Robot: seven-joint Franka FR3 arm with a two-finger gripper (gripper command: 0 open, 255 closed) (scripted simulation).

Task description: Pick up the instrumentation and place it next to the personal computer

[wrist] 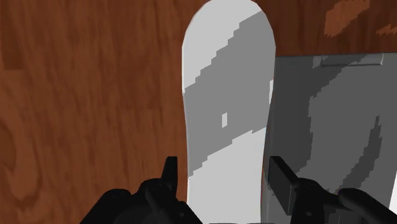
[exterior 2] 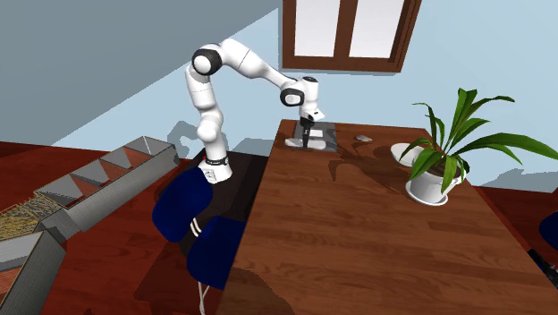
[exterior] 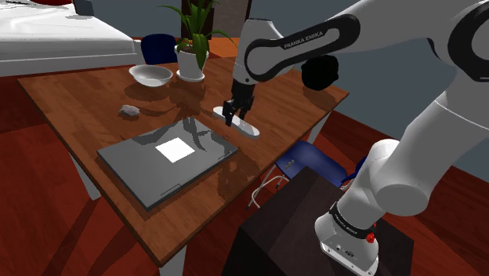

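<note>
The table's (exterior: 78, 110) pot (exterior: 190, 66) holds a plant (exterior: 196, 27) (a palm, perhaps).

Arm (exterior: 313, 43): elbow high, forearm reaching forward.
Wrist (exterior: 248, 78): turned straight down.
Gripper (exterior: 232, 115): fingers (wrist: 167, 177) spread apart, clasping nothing, low near the table (exterior: 86, 102)'s edge.

The light was hard and directional, brighter in the second exterior view and dimmer, with deeper reds, in the shoulder view. The arm (exterior: 298, 51) threw a dark shadow across the far part of the laptop (exterior: 168, 161) lid and onto the table (exterior: 70, 102) just beside it. In the wrist view the white instrument (wrist: 222, 95) beside the laptop carried a grey shadow with jagged, stair-stepped edges, and the laptop's grey lid showed darker bands. The plant (exterior 2: 447, 148) cast faint leaf shadows on the table towards the laptop.
</note>
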